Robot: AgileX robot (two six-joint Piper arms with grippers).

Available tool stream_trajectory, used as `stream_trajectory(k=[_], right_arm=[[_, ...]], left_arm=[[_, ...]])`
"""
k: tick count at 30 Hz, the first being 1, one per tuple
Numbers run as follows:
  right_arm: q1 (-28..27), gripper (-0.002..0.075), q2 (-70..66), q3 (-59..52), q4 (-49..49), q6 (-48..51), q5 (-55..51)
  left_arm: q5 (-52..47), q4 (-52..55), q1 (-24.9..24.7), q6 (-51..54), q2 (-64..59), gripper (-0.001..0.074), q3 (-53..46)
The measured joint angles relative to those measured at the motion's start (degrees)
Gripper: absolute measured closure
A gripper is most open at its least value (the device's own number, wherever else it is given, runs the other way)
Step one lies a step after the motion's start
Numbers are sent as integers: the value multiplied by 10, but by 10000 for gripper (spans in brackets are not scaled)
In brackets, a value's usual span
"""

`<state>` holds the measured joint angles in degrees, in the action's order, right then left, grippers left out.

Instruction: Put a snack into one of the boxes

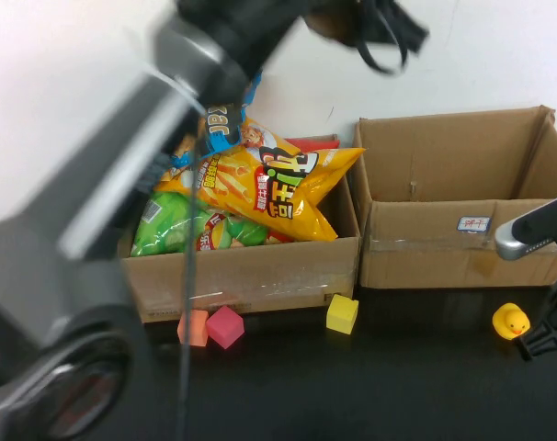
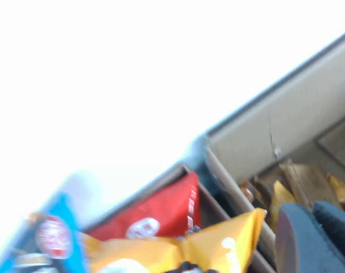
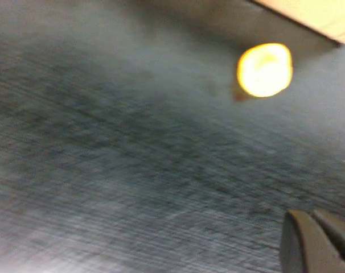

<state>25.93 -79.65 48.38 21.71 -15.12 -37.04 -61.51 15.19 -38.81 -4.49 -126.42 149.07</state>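
The left cardboard box (image 1: 260,271) is piled with snack bags: a big yellow bag (image 1: 278,188), a green bag (image 1: 173,225), a blue bag (image 1: 225,119) and a red bag (image 1: 311,144). The right cardboard box (image 1: 444,248) has some snack packets in it. My left gripper (image 1: 384,37) is raised high over the far edge between the boxes; in the left wrist view (image 2: 312,213) its fingers sit together, holding nothing, above the yellow bag's corner (image 2: 229,242) and the red bag (image 2: 161,213). My right gripper (image 1: 540,344) is raised over the right table edge, shut and empty (image 3: 312,215).
On the black table in front of the boxes lie an orange cube (image 1: 193,328), a pink cube (image 1: 224,326), a yellow cube (image 1: 342,313) and a yellow rubber duck (image 1: 510,321). The duck also shows in the right wrist view (image 3: 264,69). A white wall stands behind the boxes.
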Motion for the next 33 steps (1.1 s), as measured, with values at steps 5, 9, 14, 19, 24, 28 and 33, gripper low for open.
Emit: stream_trajectory(k=[5,9,14,19,24,28,33], right_arm=[[0,727,13,39,-115,119,-50],[0,727,15,84,-176,161,-94],[0,727,31,112,-208,180,-97],[0,727,86,112,-194,178,-91],[0,727,182,99,-181,171,-71],[0,727,279,48,-152,146,-33],[0,727,393,-35,-128,112,-17]], left_arm=[[-31,28,-9,34,94,734,0],[-37,57,-11,45,182,736,-49],[-49,111,-14,62,310,736,-189],[-59,176,-15,39,452,736,-396],[1,193,-15,-50,626,736,-603],[91,191,-15,-115,768,736,-799],[193,191,-15,-207,904,736,-1008]])
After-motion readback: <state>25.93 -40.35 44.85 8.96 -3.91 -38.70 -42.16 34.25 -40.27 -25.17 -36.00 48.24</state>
